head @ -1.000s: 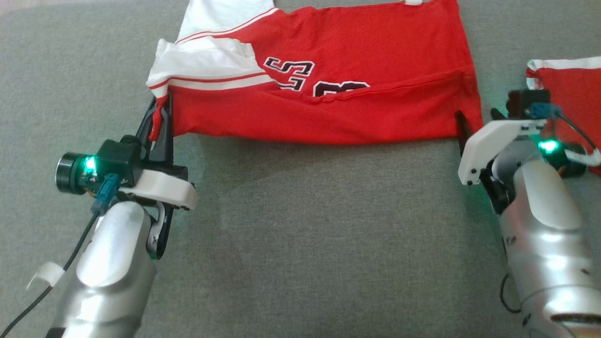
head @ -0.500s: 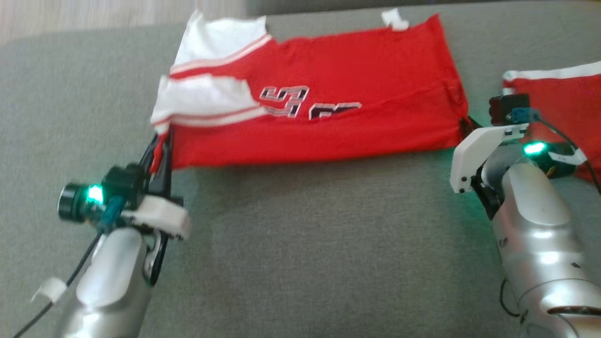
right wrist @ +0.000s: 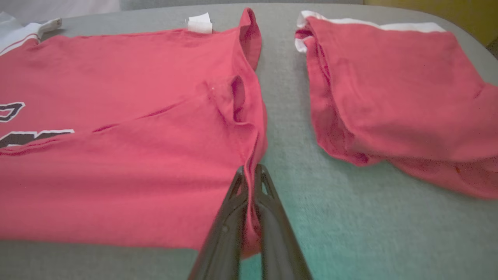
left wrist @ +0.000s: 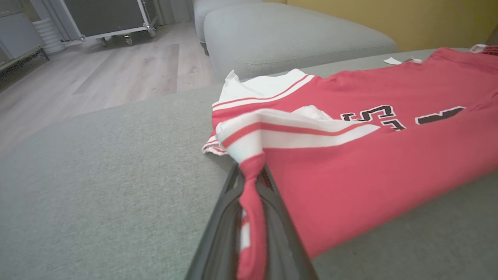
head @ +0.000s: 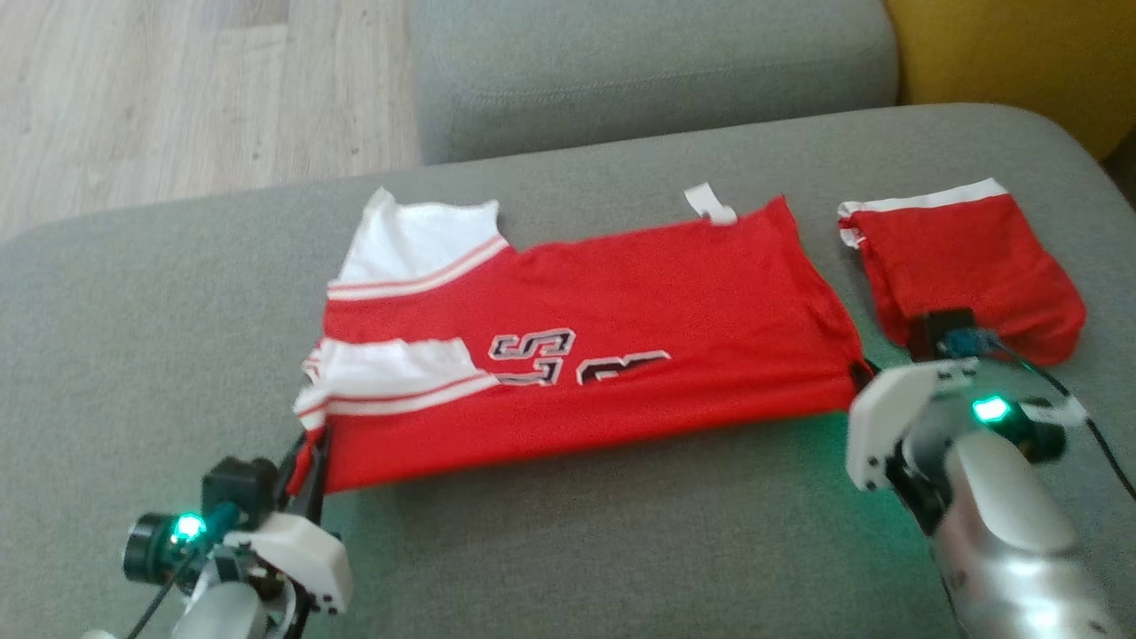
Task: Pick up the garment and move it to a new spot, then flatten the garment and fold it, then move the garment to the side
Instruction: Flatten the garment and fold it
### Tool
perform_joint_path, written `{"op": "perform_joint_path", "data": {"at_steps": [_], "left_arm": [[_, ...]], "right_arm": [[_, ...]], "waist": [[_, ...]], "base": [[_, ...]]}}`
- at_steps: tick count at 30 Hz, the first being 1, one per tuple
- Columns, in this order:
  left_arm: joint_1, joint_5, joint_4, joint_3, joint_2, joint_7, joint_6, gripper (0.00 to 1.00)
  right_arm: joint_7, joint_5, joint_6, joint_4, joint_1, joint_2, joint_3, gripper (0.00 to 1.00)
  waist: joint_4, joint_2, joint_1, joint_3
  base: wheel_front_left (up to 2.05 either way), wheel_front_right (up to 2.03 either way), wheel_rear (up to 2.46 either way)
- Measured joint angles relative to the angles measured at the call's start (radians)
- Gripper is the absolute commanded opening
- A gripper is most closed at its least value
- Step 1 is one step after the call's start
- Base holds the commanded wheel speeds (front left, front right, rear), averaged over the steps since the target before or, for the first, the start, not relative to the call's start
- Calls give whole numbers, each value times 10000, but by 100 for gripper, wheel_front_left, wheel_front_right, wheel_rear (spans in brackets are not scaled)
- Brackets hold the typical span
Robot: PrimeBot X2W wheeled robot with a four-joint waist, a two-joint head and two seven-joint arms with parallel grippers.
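Head view: the left gripper [head: 314, 441] is pinched tight on the near, white-banded corner of the red jersey [head: 621, 302], and the right gripper [head: 861, 370] is clamped as tight on the opposite near corner, so the jersey stretches between them. Its thin, smooth cloth carries black-and-white numerals and striped trim, and lies on a grey woven sofa cushion [head: 577, 532]. Just beyond and right of the right gripper lies a folded red cloth [head: 972, 266] with a white hem.

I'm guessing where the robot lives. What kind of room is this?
Probably a living room or lounge: the red jersey lies on a grey upholstered sofa seat, another grey cushion sits behind, and there's pale wooden flooring.
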Motion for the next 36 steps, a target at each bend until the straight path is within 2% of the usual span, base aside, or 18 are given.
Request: {"op": "perform_joint_path", "data": {"at_steps": [9,10,11,12,13,14,18,23,27,29,31,36], "left_arm": [[673,-84,-686,-332,186,988,-13,0],[754,-90,-761,-343,186,1049,-12,0],[817,-92,-855,-353,188,1049,-8,0],[859,-96,-934,-351,188,1047,2,0],[872,-117,-999,-349,188,1037,44,35],[872,-128,-1070,-341,186,1005,127,96],[872,-161,-1285,-265,192,548,393,100],[851,-167,-1753,313,-63,-844,1116,100],[848,-355,-2284,1020,-372,-1097,1413,100],[840,-305,-2924,1319,-443,-1097,1363,100],[749,-44,-3528,1465,-476,-1120,1122,100],[-6,341,-3271,1469,-372,-1126,416,100]], "right_arm": [[930,886,0,-2220,1720,-188,-31,0],[974,924,0,-2485,1874,-184,-65,29],[988,934,0,-2761,2020,-171,-134,99],[949,934,0,-3033,2152,-157,-222,100],[863,934,0,-3273,2266,-136,-316,100],[750,982,0,-3505,2369,-82,-422,100],[-209,1279,0,-4270,2564,180,-1081,100],[-2165,1969,0,-4989,2564,336,-863,100],[-3795,1687,0,-5271,2557,387,-832,100],[-4182,1526,0,-5313,2533,387,-821,100],[-4374,1455,0,-5386,2483,399,-771,100],[-4562,1450,0,-5517,2059,403,-617,100]], "waist": [[-8,0,3,-86],[1,0,3,-74],[6,0,3,-57],[9,0,3,-38],[13,0,3,-17],[14,0,3,8],[-33,0,4,164],[-114,0,4,436],[-184,0,4,659],[-218,0,4,806],[-256,0,4,988],[-381,0,4,1558]], "base": [[0,0,0],[0,0,0],[0,0,0],[0,0,0],[0,0,0],[0,0,0],[0,0,0],[0,0,0],[0,0,0],[0,0,0],[0,0,0],[0,0,0]]}}
